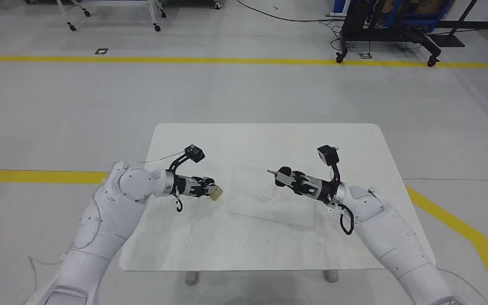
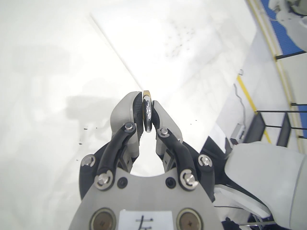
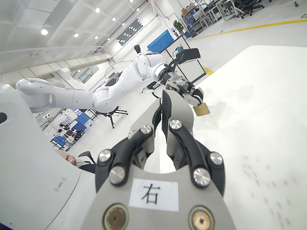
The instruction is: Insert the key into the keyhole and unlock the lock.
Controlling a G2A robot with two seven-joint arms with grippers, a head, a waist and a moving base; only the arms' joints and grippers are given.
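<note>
A small brass padlock (image 1: 216,193) hangs just above the white table (image 1: 267,145), held by its steel shackle (image 2: 147,117) in my shut left gripper (image 2: 146,99). Its brass body (image 3: 201,109) points toward the other arm. My right gripper (image 1: 282,178) hovers a short way to the right of the lock, shut on a thin key (image 1: 271,173) whose tip sticks out toward the padlock. In the right wrist view the right gripper (image 3: 163,95) has its pads pressed together and the key is hidden between them. A gap of bare table separates key and lock.
The table top (image 2: 168,25) carries only faint dark specks (image 2: 178,41) near the middle. Its front edge (image 1: 267,268) runs close under both arms. Yellow floor lines (image 1: 229,59) and wheeled racks (image 1: 389,34) lie beyond the table.
</note>
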